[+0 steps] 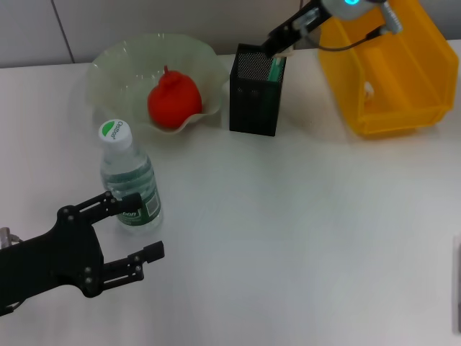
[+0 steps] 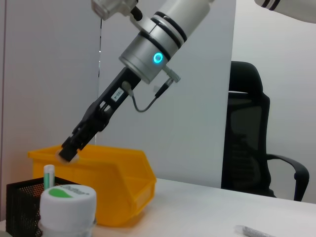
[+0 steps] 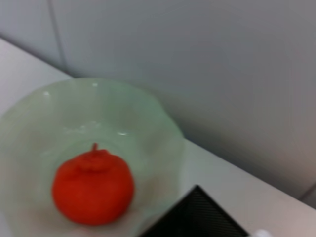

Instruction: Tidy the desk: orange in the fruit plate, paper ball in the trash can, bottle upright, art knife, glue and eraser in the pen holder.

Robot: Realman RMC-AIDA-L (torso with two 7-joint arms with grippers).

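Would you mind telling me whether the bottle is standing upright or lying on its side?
Upright: the bottle stands on its base on the desk, cap on top, beside the left end effector.

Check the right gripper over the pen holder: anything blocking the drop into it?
Nothing visible. The right gripper hangs right over the pen holder at its open top, holding something pale I can't identify. A green-and-white item already stands inside at that corner. The left gripper is open by the upright bottle.
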